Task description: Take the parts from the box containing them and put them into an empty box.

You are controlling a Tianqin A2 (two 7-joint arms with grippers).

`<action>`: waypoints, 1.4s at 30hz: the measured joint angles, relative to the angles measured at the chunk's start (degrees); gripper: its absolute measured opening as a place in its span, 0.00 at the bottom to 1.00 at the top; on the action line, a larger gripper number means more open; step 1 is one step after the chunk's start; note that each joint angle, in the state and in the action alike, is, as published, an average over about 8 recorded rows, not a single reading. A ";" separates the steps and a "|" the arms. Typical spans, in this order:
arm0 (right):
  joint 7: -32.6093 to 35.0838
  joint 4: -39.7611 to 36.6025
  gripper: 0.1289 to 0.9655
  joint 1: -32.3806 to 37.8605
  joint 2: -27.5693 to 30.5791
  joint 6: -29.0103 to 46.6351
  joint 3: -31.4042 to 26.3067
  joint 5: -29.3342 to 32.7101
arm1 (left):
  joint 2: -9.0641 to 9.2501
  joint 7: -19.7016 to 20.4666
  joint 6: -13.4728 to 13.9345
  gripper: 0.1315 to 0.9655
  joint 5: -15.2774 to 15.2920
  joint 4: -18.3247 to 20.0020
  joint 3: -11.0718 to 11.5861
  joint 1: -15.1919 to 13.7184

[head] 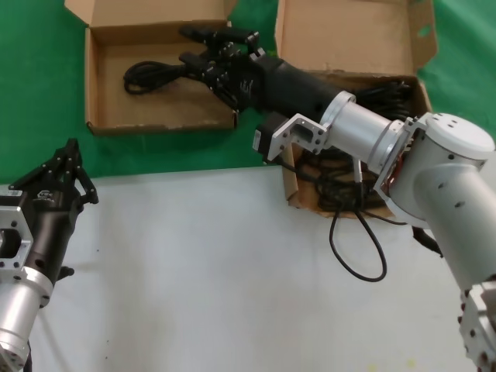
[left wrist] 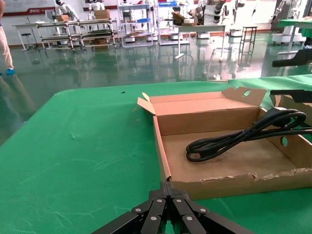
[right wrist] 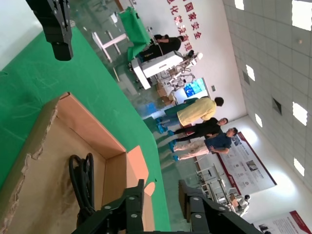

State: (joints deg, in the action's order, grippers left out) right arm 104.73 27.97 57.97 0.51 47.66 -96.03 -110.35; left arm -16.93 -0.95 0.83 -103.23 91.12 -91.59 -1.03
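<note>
Cords [head: 353, 182] lay heaped in the deep box [head: 353, 35] at upper right, one cord [head: 151, 75] in the shallow box [head: 159, 116] at upper left under the right gripper [head: 209, 50], fingers spread, grasp unclear, so withdrawing might snag it; left gripper [head: 62, 170] idled, closed.

Right gripper [head: 221, 48] extended far forward-left, jaws apart. Left gripper [head: 60, 172] parked low, jaws closed.

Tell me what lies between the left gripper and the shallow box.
Only bare green cloth between the left gripper and the shallow box, as the left wrist view shows.
</note>
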 joint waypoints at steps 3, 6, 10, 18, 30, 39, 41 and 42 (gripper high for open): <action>-0.99 1.93 0.19 -0.92 0.08 -0.52 0.41 0.18 | 0.00 0.00 0.00 0.02 0.00 0.00 0.00 0.00; -4.18 6.23 0.24 -2.77 0.60 -1.43 0.92 0.27 | 0.00 0.00 0.00 0.02 0.00 0.00 0.00 0.00; -11.02 14.04 0.32 -6.31 1.85 -3.02 1.68 0.03 | 0.00 0.00 0.00 0.02 0.00 0.00 0.00 0.00; -22.74 29.15 0.51 -15.45 3.88 -4.57 5.81 -2.94 | 0.00 0.00 0.00 0.02 0.00 0.00 0.00 0.00; -26.53 37.70 0.74 -23.43 2.89 -4.05 11.81 -5.95 | 0.00 0.00 0.00 0.02 0.00 0.00 0.00 0.01; -32.45 39.76 0.90 -26.15 3.91 -7.28 11.34 -4.95 | -0.02 0.07 -0.07 0.05 0.01 0.04 0.00 0.08; -34.36 40.39 0.93 -26.99 4.24 -8.35 11.15 -4.63 | -0.03 0.09 -0.09 0.06 0.01 0.06 -0.01 0.11; -35.37 40.73 0.94 -27.43 4.42 -8.92 11.05 -4.46 | -0.03 0.11 -0.10 0.07 0.01 0.06 -0.01 0.12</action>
State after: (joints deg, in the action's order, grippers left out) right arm 69.35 68.70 30.54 4.93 38.75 -84.98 -114.80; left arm -16.96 -0.84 0.73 -103.22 91.18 -91.60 -0.90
